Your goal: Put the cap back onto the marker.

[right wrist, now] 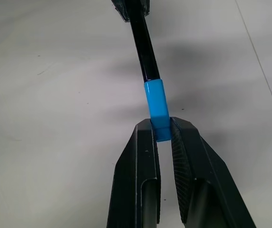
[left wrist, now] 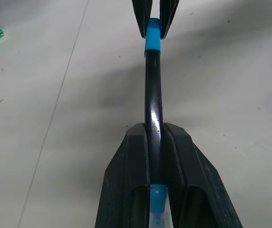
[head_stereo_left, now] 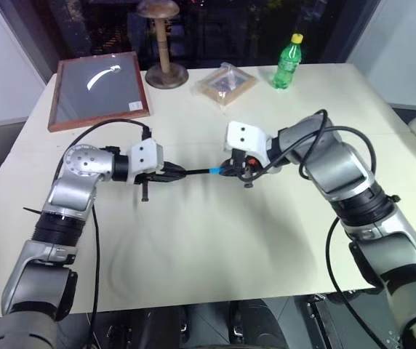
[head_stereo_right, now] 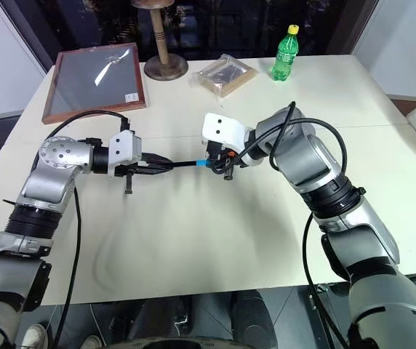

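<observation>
Blue cap (right wrist: 156,108) on marker (left wrist: 153,97)

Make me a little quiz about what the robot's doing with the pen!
1. True or false: the cap already sits on the end of the marker.
2. Which gripper holds the marker: A) left gripper B) right gripper C) neither?
3. Fill in: the green thing at the far edge of the table is a ____.

Key
1. True; cap and black barrel meet end to end with no gap, held above the table.
2. A; the right gripper pinches the cap.
3. Bottle, with a yellow lid.
</observation>
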Controlling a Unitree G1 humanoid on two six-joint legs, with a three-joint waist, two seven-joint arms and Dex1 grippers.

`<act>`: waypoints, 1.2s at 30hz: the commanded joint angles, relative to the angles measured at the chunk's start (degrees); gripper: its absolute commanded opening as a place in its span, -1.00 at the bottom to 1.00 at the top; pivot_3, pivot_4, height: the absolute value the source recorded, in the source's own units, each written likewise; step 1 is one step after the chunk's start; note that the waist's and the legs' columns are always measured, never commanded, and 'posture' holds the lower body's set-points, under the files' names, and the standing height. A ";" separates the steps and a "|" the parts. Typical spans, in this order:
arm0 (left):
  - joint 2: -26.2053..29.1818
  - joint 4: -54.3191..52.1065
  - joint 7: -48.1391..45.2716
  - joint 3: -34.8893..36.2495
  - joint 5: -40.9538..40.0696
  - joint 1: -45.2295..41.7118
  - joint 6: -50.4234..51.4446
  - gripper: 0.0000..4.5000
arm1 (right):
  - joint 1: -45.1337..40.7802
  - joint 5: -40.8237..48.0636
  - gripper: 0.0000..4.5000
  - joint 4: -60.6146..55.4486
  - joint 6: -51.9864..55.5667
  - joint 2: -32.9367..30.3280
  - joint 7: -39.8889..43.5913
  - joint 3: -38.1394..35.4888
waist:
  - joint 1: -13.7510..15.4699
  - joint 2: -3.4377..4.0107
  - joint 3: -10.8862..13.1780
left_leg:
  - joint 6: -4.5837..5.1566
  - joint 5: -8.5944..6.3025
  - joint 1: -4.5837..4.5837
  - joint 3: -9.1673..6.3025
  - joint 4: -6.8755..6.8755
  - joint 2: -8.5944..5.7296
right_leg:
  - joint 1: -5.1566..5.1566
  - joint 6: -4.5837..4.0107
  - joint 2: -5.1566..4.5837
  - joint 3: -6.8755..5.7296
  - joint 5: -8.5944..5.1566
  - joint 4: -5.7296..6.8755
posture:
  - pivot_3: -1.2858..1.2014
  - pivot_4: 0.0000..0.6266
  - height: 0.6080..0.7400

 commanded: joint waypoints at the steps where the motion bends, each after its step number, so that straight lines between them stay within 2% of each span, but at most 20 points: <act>1: -3.98 -4.13 0.71 -1.82 -2.29 -2.51 0.07 -1.00 | -2.90 4.79 -0.96 -8.60 -2.07 5.98 0.39 0.85 | 0.01 0.00 0.00 | 0.00 0.00 0.00 0.00 0.00 0.00 | 0.00 0.00 0.00 0.00 0.00 0.00 | 0.03 -0.52 1.00; 8: -4.88 -4.61 1.35 -1.15 -2.54 -2.74 1.76 -1.00 | -2.22 4.72 -0.96 -8.57 -1.99 5.38 -0.22 0.66 | 0.01 0.00 0.00 | 0.00 0.00 0.00 0.00 0.00 0.00 | 0.00 0.00 0.00 0.00 0.00 0.00 | 0.03 -0.52 1.00; 20: -3.11 -7.84 2.15 0.77 -2.40 0.61 3.71 -1.00 | 0.31 3.08 -0.96 -5.95 -5.95 0.73 0.41 -0.12 | 0.00 0.00 0.00 | 0.00 0.00 0.00 0.00 0.00 0.00 | 0.00 0.00 0.00 0.01 0.00 0.00 | 0.03 -0.52 1.00; 23: -2.59 -8.69 2.27 0.98 -2.44 1.47 3.98 -1.00 | 0.32 2.48 -0.39 -4.42 -7.12 0.13 0.43 -0.09 | 0.04 -0.01 0.00 | 0.00 0.00 0.00 0.00 0.00 0.00 | 0.00 0.00 -0.01 0.01 0.00 0.00 | 0.03 -0.52 1.00; 29: -0.83 -10.67 3.07 1.34 -3.18 3.56 5.01 -1.00 | 0.20 2.74 0.97 -3.55 -7.96 -0.86 0.53 0.02 | -0.01 0.00 0.00 | 0.00 0.00 0.01 -0.02 0.00 0.00 | 0.01 0.00 -0.01 0.01 0.00 0.00 | 0.03 -0.52 1.00; 36: 1.32 -15.31 6.39 2.52 -4.50 7.61 8.49 -1.00 | 0.03 3.52 0.97 -4.27 -6.94 -2.13 -0.84 -1.52 | 0.01 0.00 0.00 | 0.00 0.00 0.01 -0.02 0.00 0.01 | 0.01 0.00 -0.02 0.01 0.00 0.00 | 0.03 -0.52 1.00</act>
